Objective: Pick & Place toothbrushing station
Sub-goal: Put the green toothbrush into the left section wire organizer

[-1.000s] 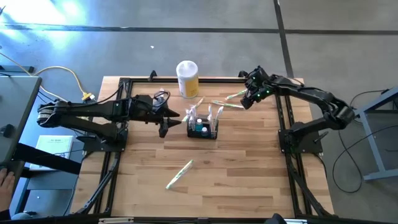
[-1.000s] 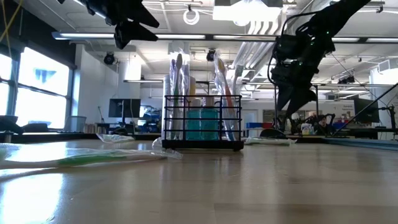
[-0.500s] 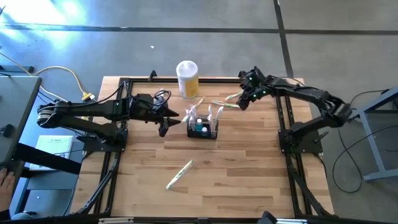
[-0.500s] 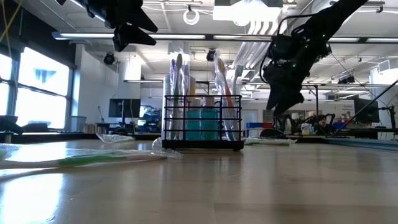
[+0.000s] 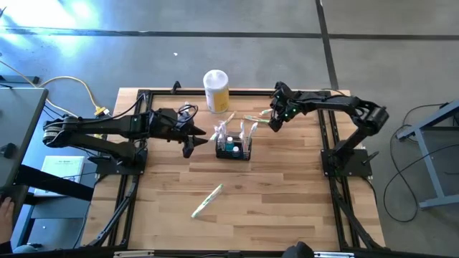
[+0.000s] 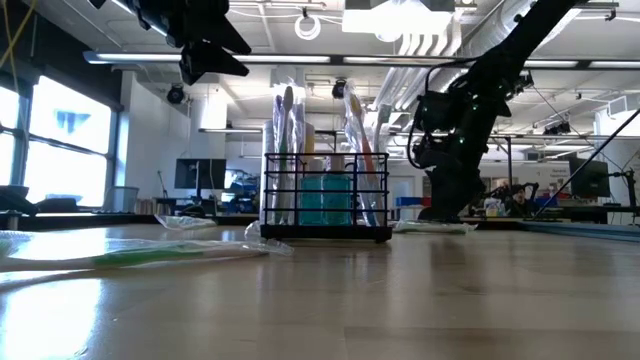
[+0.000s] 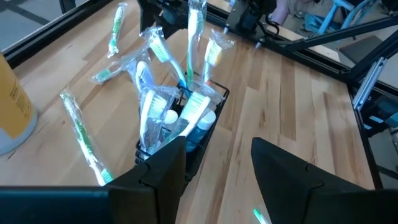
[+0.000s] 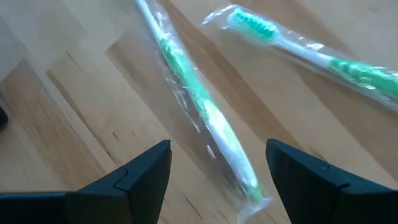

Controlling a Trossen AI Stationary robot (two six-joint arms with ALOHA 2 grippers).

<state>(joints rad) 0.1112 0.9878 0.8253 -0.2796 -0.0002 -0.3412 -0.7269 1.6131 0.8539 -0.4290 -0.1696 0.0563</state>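
Toothbrushing station [image 5: 234,148] sits left of the empty, partly open right gripper [image 5: 275,122], which hides part of two wrapped toothbrushes [image 8: 205,118] beneath.

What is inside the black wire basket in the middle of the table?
The basket holds several plastic-wrapped toothbrushes standing upright and two teal bottles with white caps. Wrappers cover the bottom, so anything else there is hidden.
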